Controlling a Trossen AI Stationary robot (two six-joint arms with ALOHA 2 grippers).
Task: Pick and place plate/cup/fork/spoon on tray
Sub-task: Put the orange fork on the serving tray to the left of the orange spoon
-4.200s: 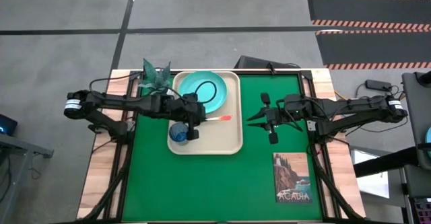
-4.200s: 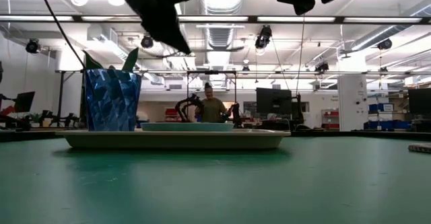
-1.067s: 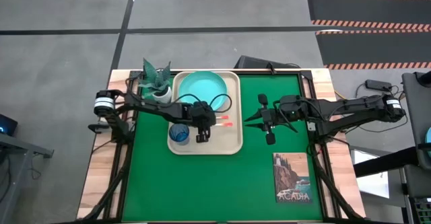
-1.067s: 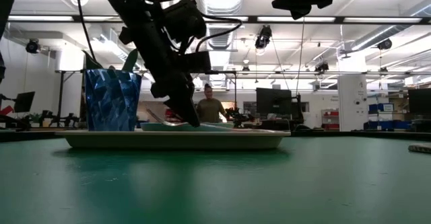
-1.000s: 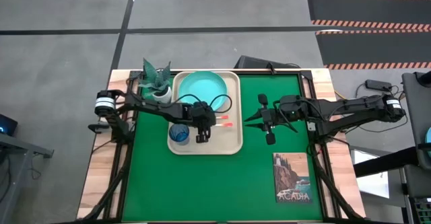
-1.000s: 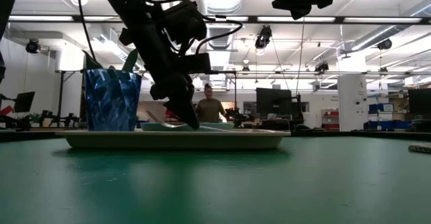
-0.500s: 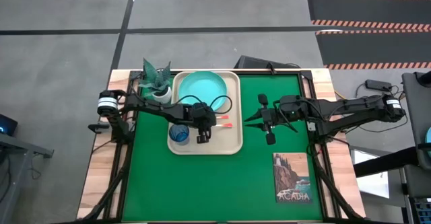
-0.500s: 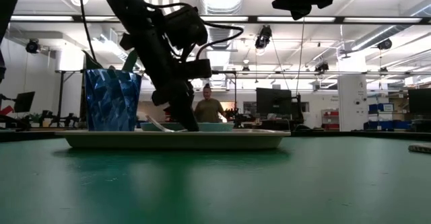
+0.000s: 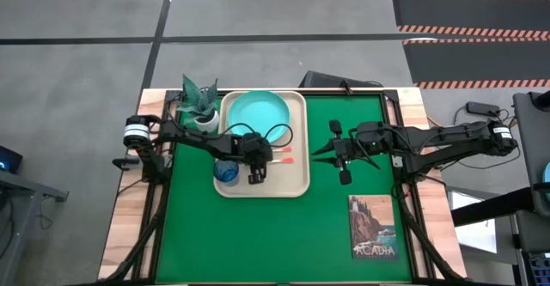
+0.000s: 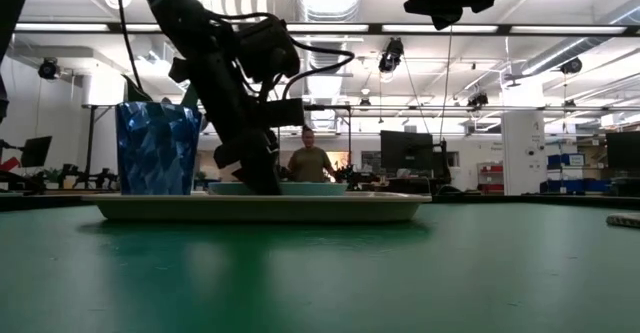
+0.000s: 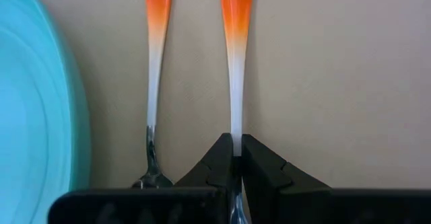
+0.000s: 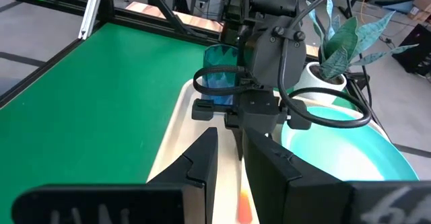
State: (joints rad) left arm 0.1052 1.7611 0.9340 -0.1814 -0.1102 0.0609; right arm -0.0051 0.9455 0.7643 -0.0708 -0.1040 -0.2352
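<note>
The beige tray (image 9: 292,183) lies on the green mat with the teal plate (image 9: 256,114) at its far end and the dark-blue cup (image 9: 227,171) at its near left corner. Two silver utensils with orange-red handles lie side by side on the tray, the farther one (image 11: 155,83) free. My left gripper (image 11: 236,158) is shut on the nearer one (image 9: 286,159). The gripper hides both heads, so I cannot tell fork from spoon. My right gripper (image 9: 342,161) hovers open over the mat, right of the tray. My left gripper pinches the nearer utensil's silver shaft (image 11: 236,133) between its two fingertips, just below where the handle turns orange. The fingers slant down from above and from the table's left. The utensil lies flat on the tray, handle pointing to the table's right.
A white pot with a green plant (image 9: 199,106) stands beyond the tray's far left corner. A postcard (image 9: 374,228) lies on the mat at the near right. A person (image 10: 312,158) stands far off in the room.
My left gripper has gone down, still shut on the utensil. The utensil's head, tipped up above the tray a second ago, is now down out of sight. The cup has shifted slightly to the left.
</note>
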